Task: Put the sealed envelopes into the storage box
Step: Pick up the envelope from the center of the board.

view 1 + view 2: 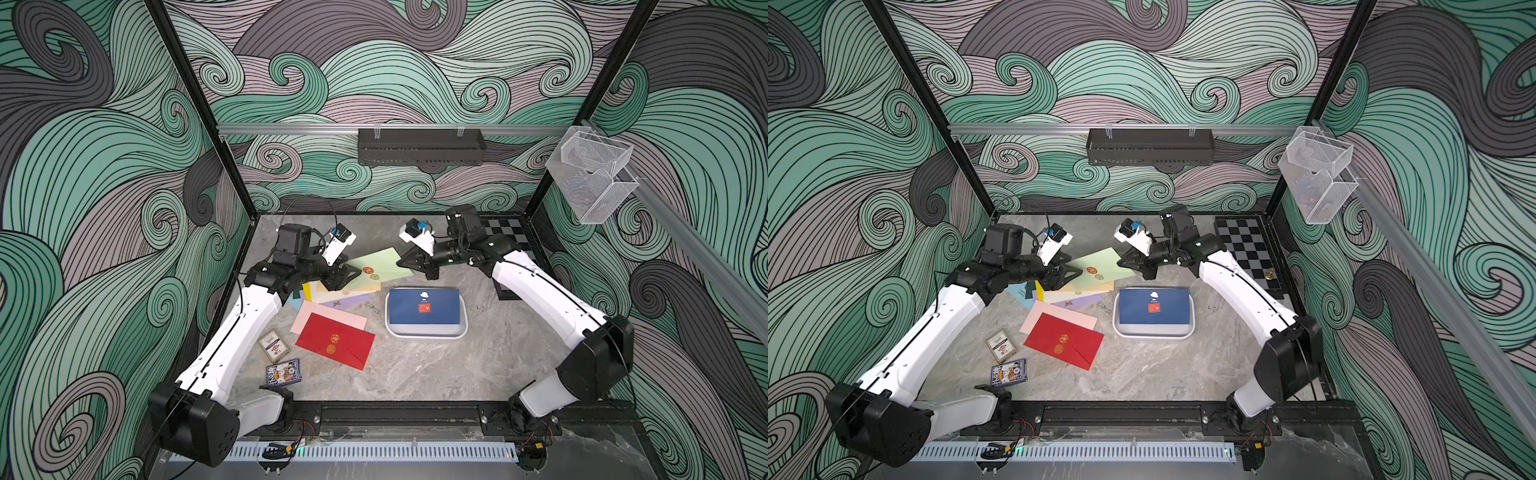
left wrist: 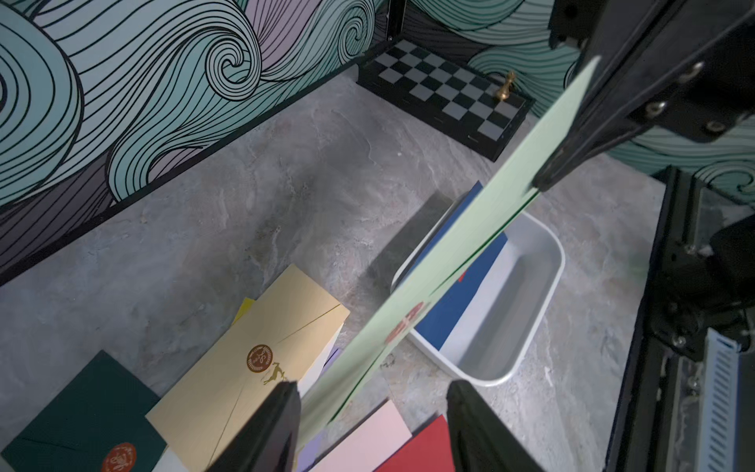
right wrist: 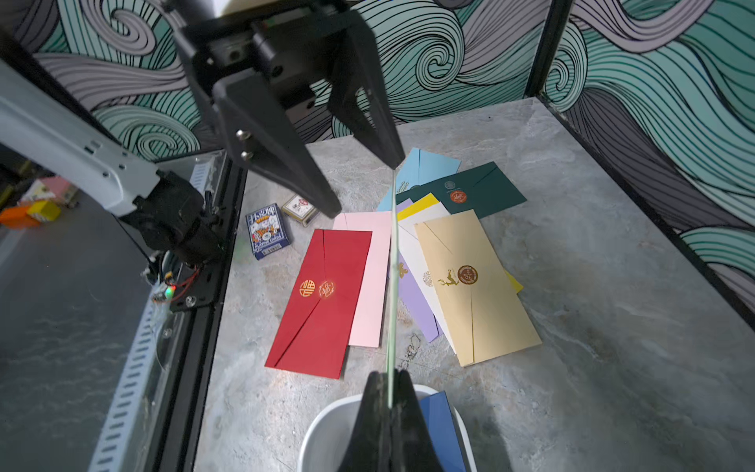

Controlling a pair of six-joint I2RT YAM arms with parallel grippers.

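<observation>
We count ten envelopes. Eight loose envelopes (image 3: 470,286) overlap on the table (image 1: 436,374), left of the box. One white box (image 1: 428,335) holds one navy envelope (image 1: 424,309). One light green envelope (image 1: 380,266) is in the air, far-left of the box. The right gripper (image 3: 389,376) is clamped on its right end. The left gripper (image 2: 371,386) has its jaws apart at the left end. Two card packs (image 1: 284,372) lie near left.

Ten sealed envelopes (image 3: 322,302) are showing; one storage box (image 1: 424,330), two card packs (image 1: 284,371) at its eight o'clock, one chessboard (image 1: 505,235) and two mesh baskets (image 1: 590,178) are sitting about.
</observation>
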